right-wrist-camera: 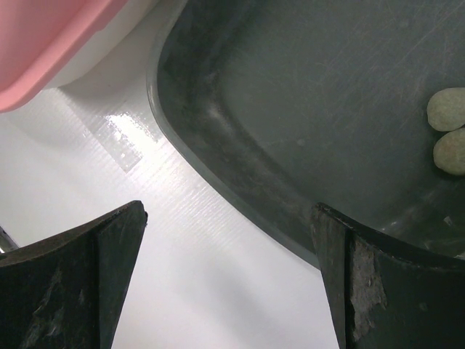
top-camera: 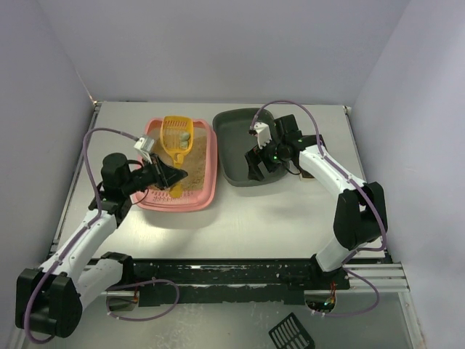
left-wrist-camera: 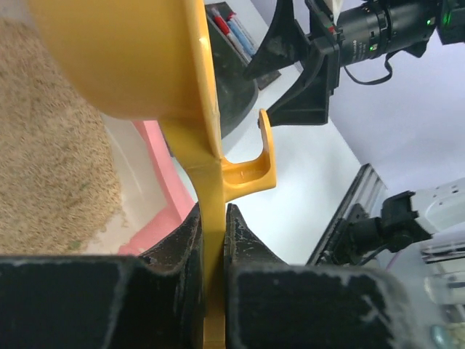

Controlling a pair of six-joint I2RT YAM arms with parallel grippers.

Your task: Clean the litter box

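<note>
The pink litter box (top-camera: pixel 211 171) holds tan litter (left-wrist-camera: pixel 51 145) and sits left of centre on the table. A yellow scoop (top-camera: pixel 176 135) hangs over it, with a pale grey lump in its slotted bowl. My left gripper (top-camera: pixel 170 177) is shut on the scoop's handle (left-wrist-camera: pixel 212 182) above the box's near right part. In the left wrist view the jaws pinch the handle's flat stem. My right gripper (top-camera: pixel 256 169) stands open over the near left corner of the dark grey tray (top-camera: pixel 240 149), nothing between its fingers. Two pale lumps (right-wrist-camera: pixel 449 131) lie in that tray (right-wrist-camera: pixel 305 109).
The two trays sit side by side with a narrow strip of table between them. A corner of the pink box (right-wrist-camera: pixel 51 43) shows in the right wrist view. A black slotted piece (top-camera: pixel 292 333) lies below the near rail. Grey walls close in the back and both sides.
</note>
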